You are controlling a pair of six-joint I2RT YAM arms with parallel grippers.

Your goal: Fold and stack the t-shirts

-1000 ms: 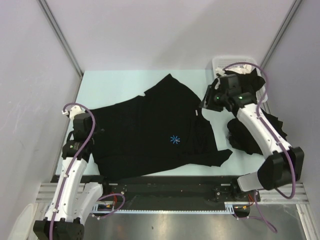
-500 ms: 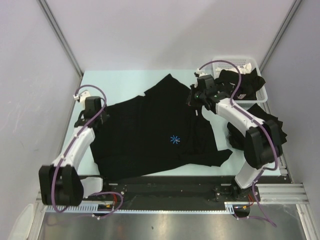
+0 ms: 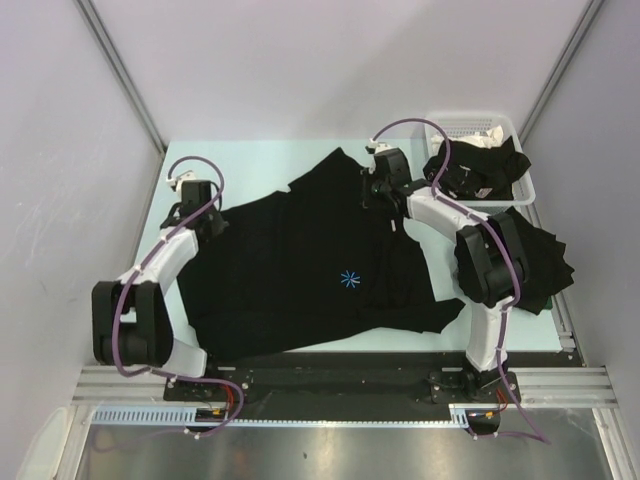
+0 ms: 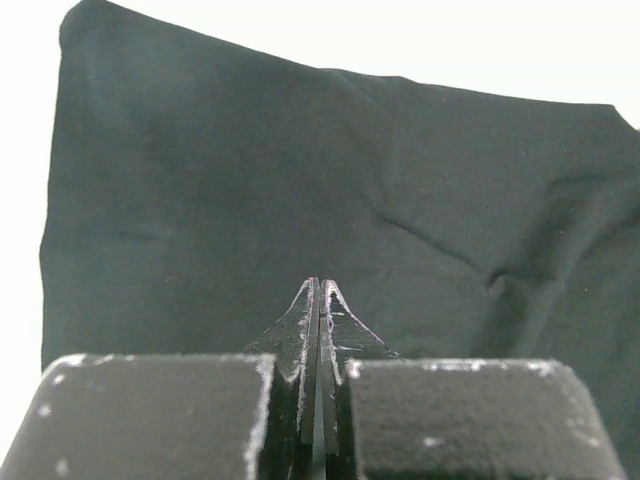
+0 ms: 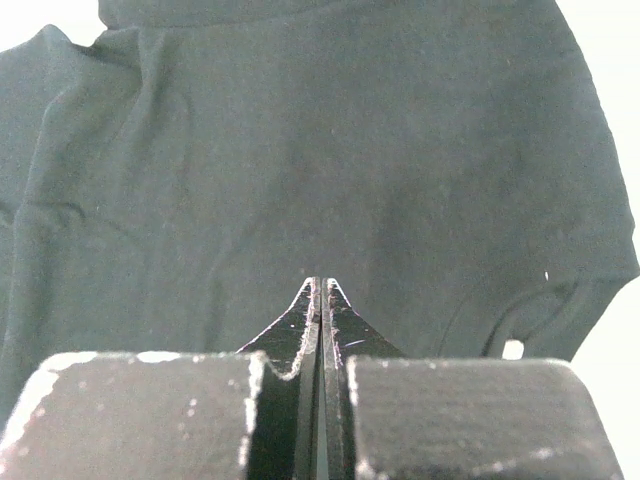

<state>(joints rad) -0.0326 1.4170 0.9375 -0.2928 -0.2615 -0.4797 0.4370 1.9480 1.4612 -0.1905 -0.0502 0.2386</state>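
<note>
**Item 1: spread t-shirt**. Black, short-sleeved, soft cloth. It lies opened out across the middle of the pale surface, with a few shallow creases. A small light-blue starburst mark sits on the chest.

**Item 2: basket t-shirts**. Crumpled black cloth with a white patch showing, in the white slotted basket at the far right corner.

**Item 3: heaped t-shirts**. A dark mound on the right edge of the surface, partly behind the right arm. How many it holds cannot be told.

**Item 4: left end effector**. It is at the left edge of the spread t-shirt. The wrist view shows the fingers pressed together, with no cloth visible between them.

**Item 5: right end effector**. It is at the far right part of the same shirt, with the fingers likewise fully together. Whether either tip pinches fabric cannot be told.

**Hidden or unclear.** From above, both pairs of fingertips are lost against the black cloth.

**View differences.** Only the right wrist view shows the collar curve and the white neck label. Only the top view shows the starburst mark, the basket and the heap.
</note>
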